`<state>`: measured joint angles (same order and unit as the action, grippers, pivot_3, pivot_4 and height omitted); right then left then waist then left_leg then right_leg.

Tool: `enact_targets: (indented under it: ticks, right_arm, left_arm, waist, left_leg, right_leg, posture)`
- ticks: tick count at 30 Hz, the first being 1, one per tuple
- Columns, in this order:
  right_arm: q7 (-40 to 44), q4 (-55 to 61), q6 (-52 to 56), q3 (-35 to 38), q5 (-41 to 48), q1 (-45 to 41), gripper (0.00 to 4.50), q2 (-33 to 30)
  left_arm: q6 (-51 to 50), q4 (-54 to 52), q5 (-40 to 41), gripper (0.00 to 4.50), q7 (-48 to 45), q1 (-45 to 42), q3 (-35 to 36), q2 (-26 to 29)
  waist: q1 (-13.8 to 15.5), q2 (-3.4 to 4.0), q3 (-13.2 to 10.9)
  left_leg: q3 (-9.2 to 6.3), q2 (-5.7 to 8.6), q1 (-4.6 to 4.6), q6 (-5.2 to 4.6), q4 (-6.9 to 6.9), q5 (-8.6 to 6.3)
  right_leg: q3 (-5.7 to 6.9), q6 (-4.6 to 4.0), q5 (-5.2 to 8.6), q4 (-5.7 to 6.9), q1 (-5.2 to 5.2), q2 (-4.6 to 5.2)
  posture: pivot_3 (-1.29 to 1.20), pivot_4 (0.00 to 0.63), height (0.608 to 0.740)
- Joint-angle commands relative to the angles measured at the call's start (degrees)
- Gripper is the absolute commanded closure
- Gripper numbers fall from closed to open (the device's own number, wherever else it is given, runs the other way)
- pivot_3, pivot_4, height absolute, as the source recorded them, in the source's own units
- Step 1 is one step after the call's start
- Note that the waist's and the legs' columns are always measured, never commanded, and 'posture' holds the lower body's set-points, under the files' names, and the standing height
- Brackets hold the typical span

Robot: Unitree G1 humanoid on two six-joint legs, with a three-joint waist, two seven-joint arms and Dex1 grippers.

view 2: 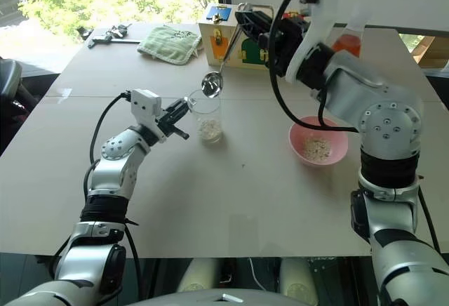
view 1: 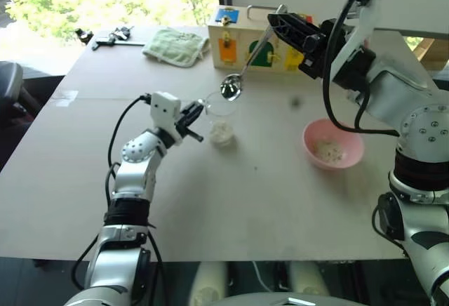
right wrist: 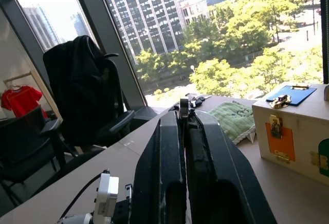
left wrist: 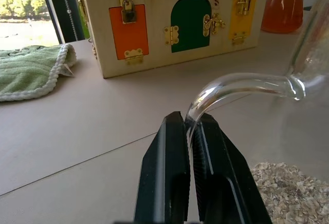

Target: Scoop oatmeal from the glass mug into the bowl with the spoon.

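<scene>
The glass mug (view 1: 222, 118) stands mid-table with oatmeal (view 1: 222, 135) in its bottom. My left gripper (view 1: 198, 111) reaches in level from the left and is shut on the mug's curved handle (left wrist: 241, 85); the flakes (left wrist: 290, 190) show just past its fingers. The spoon (view 1: 247, 66) hangs slanted from my right gripper (view 1: 276, 20), which is raised and shut on its handle. The spoon's oval bowl (view 1: 231, 87) hovers just above the mug's rim and looks empty. The pink bowl (view 1: 352, 156) sits to the right with some oatmeal (view 1: 328, 151) in it.
A wooden latch box (view 1: 242, 48) stands at the back, with a green cloth (view 1: 175, 45) to its left and dark tools (view 1: 112, 37) at the far left corner. A flask of orange liquid (left wrist: 282, 5) stands to the right of the box.
</scene>
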<state>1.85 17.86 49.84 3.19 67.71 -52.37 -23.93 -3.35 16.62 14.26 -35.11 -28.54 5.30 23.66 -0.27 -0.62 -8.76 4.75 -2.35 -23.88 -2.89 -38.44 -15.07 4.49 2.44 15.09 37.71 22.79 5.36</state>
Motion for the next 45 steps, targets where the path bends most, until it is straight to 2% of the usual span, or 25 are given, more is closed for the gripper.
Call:
enact_targets:
  ticks: [1,3,7,15,19,24,28,32,37,45]
  right_arm:
    - [6.4,0.7,-1.6,-3.9,-7.7,-0.4,4.5,-1.3]
    - [9.5,0.5,-3.2,-6.5,-13.2,0.5,4.5,-2.5]
    - [12.3,0.1,-4.3,-7.5,-17.2,1.4,4.5,-1.6]
    - [17.6,0.3,-7.6,-15.3,-30.8,4.4,4.5,-0.9]
    - [18.7,0.4,-7.3,-16.3,-33.1,6.5,4.5,1.4]
    - [17.3,1.2,-0.2,-10.8,-25.2,9.1,4.5,7.7]
    - [16.3,1.1,3.9,-7.8,-23.5,9.2,4.5,9.0]
    - [8.1,-2.1,10.9,0.9,-17.4,8.7,4.5,14.4]
    - [-0.8,-6.1,16.3,10.3,-12.8,7.3,4.5,18.0]
    - [-9.2,-7.7,20.6,18.2,-4.9,6.8,4.5,19.2]
  left_arm:
    - [-1.0,-1.8,-1.0,4.45,0.2,-1.6,-1.2,-0.2]
    - [-1.1,-2.1,-1.2,4.45,-0.4,-1.5,-1.7,-0.2]
    - [-2.1,-3.7,-2.5,4.45,-1.4,-1.4,-3.6,0.5]
    - [-8.5,-7.4,-4.7,4.45,-4.4,-4.7,-8.0,2.6]
    - [-10.7,-7.5,-5.5,4.45,-4.9,-6.3,-9.0,2.9]
    - [-8.9,-7.1,-7.0,4.45,-6.2,-6.5,-9.8,3.5]
    - [-8.3,-6.9,-7.5,4.45,-6.0,-6.2,-9.8,3.4]
    - [-6.7,-6.9,-7.8,4.45,-5.7,-5.6,-9.4,3.0]
    - [-3.2,-6.4,-7.2,4.45,-5.0,-4.2,-8.1,1.8]
    - [5.4,-2.9,-7.0,4.45,-3.4,-1.9,-6.3,-1.1]
  waist:
    - [0.0,0.0,0.0]
    - [0.0,0.0,0.0]
    - [0.0,0.0,0.0]
    - [-0.1,0.0,0.0]
    - [-0.1,-0.01,0.0]
    - [-0.2,-0.01,0.0]
    - [-0.1,-0.01,0.0]
    - [-0.3,-0.01,0.0]
    - [-0.3,-0.01,0.0]
    - [-0.4,0.0,0.0]
  left_leg:
    - [0.0,0.0,0.0,0.0,0.0,0.0]
    - [0.01,0.01,0.0,0.0,0.0,0.0]
    - [0.0,0.01,0.0,0.0,0.0,0.0]
    - [0.01,0.03,0.0,0.01,-0.02,0.01]
    - [0.0,0.05,0.01,0.03,-0.02,0.02]
    - [0.0,0.03,0.0,0.04,-0.02,0.02]
    - [-0.01,0.02,0.0,0.04,-0.04,0.02]
    - [-0.03,0.01,0.02,0.05,-0.02,0.03]
    - [0.0,0.0,0.02,0.07,-0.02,0.04]
    - [0.0,0.0,0.03,0.06,-0.01,0.04]
  right_leg:
    - [0.0,0.0,0.0,0.01,0.0,0.01]
    - [0.0,0.0,0.0,0.01,0.0,0.01]
    - [0.0,0.0,0.0,0.0,0.0,0.0]
    - [0.01,0.01,0.01,0.02,0.01,0.0]
    - [0.02,0.02,0.01,0.01,0.01,-0.06]
    - [0.01,0.02,0.01,0.02,0.01,-0.06]
    - [0.01,0.02,0.01,0.02,0.0,-0.03]
    - [0.01,0.01,0.01,0.06,0.0,-0.07]
    - [-0.02,0.01,0.01,0.08,0.0,-0.04]
    - [-0.02,0.01,0.01,0.08,0.0,-0.04]
  posture:
    - [0.0,0.15,0.74]
    - [0.0,0.15,0.74]
    - [0.0,0.15,0.74]
    - [0.0,0.15,0.74]
    - [0.0,0.15,0.74]
    - [0.0,0.15,0.74]
    - [0.0,0.15,0.74]
    - [0.0,0.15,0.74]
    - [0.0,0.15,0.74]
    - [0.0,0.15,0.74]
